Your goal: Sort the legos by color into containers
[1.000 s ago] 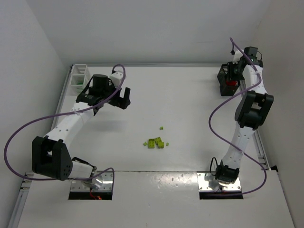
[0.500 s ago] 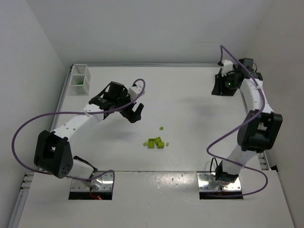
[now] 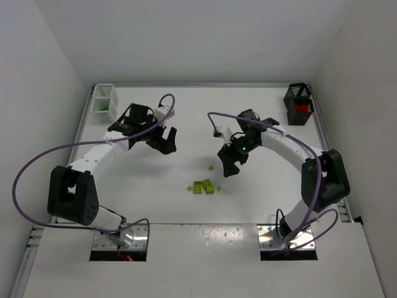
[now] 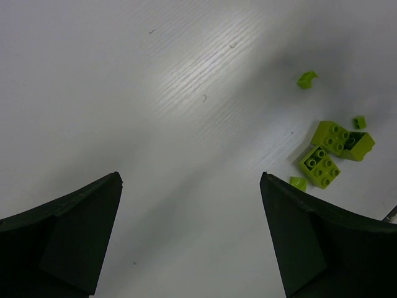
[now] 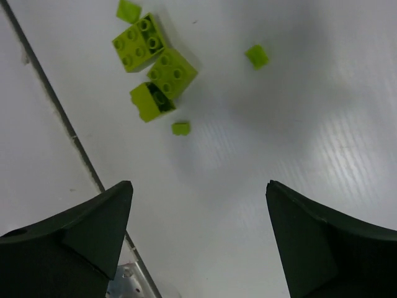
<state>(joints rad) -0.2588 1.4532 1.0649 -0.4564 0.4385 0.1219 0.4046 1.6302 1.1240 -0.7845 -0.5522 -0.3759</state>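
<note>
A cluster of lime legos (image 3: 203, 186) lies near the table's middle, with one tiny lime piece (image 3: 211, 167) just beyond it. My left gripper (image 3: 161, 143) hangs open over bare table to the left of them; the left wrist view shows the lime legos (image 4: 335, 152) off to the right of its open gripper (image 4: 190, 180). My right gripper (image 3: 227, 164) is open just right of the cluster. The right wrist view has the lime legos (image 5: 155, 62) ahead of its open gripper (image 5: 198, 184). The white container (image 3: 103, 104) stands at the far left. The black container (image 3: 298, 104), with red inside, stands at the far right.
A raised rail (image 3: 84, 124) borders the table's left side and another rail (image 3: 335, 186) runs along the right. A seam (image 5: 62, 124) between the table and the near panel lies close to the cluster. White walls enclose the back.
My right arm has swung from the black container to the middle of the table and its jaws have opened. My left arm left the white container, reached toward the middle, then drew back a little.
</note>
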